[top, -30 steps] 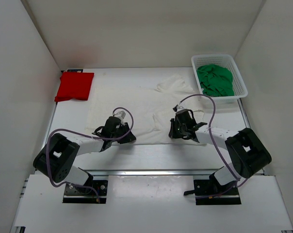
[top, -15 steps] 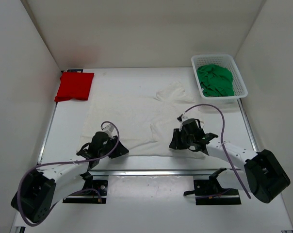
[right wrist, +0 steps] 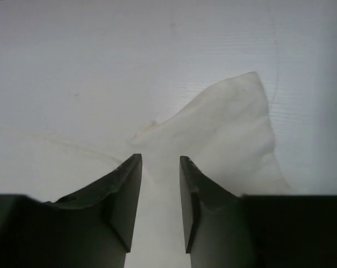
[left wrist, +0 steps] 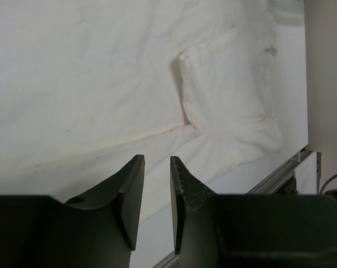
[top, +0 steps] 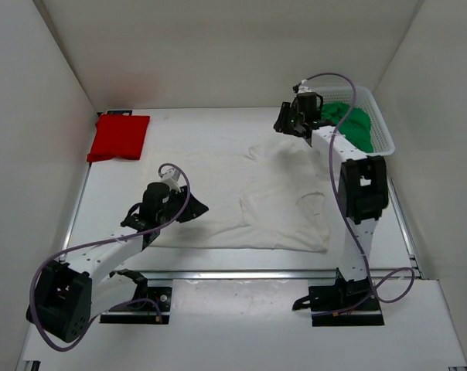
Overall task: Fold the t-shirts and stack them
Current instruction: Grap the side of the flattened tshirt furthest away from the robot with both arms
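Side of white shirt (top: 241,193) seemingly parallels table's (top: 202,127) front edge.

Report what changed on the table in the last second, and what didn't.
The right gripper opened, left the near part of the white t-shirt and swung to the far side, its fingers now apart above a far sleeve. The shirt slid toward the near edge. The left gripper dipped nearer, then came back over the shirt's left part. The red t-shirt, green t-shirt and basket stayed put.
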`<state>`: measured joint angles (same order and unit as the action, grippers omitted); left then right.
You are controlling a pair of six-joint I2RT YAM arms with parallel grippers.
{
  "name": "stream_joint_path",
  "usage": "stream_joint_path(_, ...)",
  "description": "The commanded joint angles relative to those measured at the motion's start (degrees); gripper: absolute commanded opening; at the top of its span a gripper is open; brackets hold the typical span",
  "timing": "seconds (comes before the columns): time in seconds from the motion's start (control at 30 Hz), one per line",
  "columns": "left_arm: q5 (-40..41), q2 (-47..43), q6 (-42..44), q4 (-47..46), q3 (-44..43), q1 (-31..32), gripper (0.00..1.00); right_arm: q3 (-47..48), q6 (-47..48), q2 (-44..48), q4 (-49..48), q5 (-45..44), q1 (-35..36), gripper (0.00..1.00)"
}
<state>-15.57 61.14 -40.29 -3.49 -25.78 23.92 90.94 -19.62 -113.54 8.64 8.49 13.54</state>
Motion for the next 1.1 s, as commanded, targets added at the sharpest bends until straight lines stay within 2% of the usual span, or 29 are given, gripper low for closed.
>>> stream_joint_path(0.0,-1.6,0.0,1.4,-1.4,2.2,0.9,0.37,12.0,4.3,-9.9,7.9,-4.7,-1.7,0.34)
stream_joint_path(0.13,-2.4,1.8,2.1,-2.3,3.1,1.4,0.37,27.1,4.3,-20.6,13.1,-7.9,-2.6,0.46)
stream_joint_path(0.23,-2.7,3.1,2.5,-2.5,2.8,2.1,0.37,42.1,4.4,-29.8,20.9,-8.2,-3.5,0.47)
stream_joint_path(0.3,-2.4,3.8,2.3,-3.4,3.2,2.6,0.36,57.7,3.9,-38.7,30.1,-11.5,-4.1,0.48)
stream_joint_path(0.37,-2.6,4.7,2.1,-4.1,2.8,2.4,0.36,67.2,3.3,-44.1,35.4,-13.1,-4.0,0.49)
stream_joint_path(0.5,-3.2,5.8,1.7,-4.4,1.9,2.4,0.37,64.5,0.1,-44.8,36.6,-14.6,-4.4,0.47)
stream_joint_path(0.7,-2.8,4.7,1.6,-4.7,1.3,1.2,0.37,70.0,-1.1,-47.3,41.1,-16.7,-3.3,0.42)
stream_joint_path(0.8,-2.7,4.5,2.0,-4.8,1.2,1.6,0.37,70.5,-3.4,-48.1,40.6,-12.6,-3.8,0.41)
stream_joint_path(1.07,-1.9,3.7,1.5,-4.2,-0.1,-0.3,0.36,70.6,-7.3,-48.5,39.3,-5.2,-4.8,0.15)
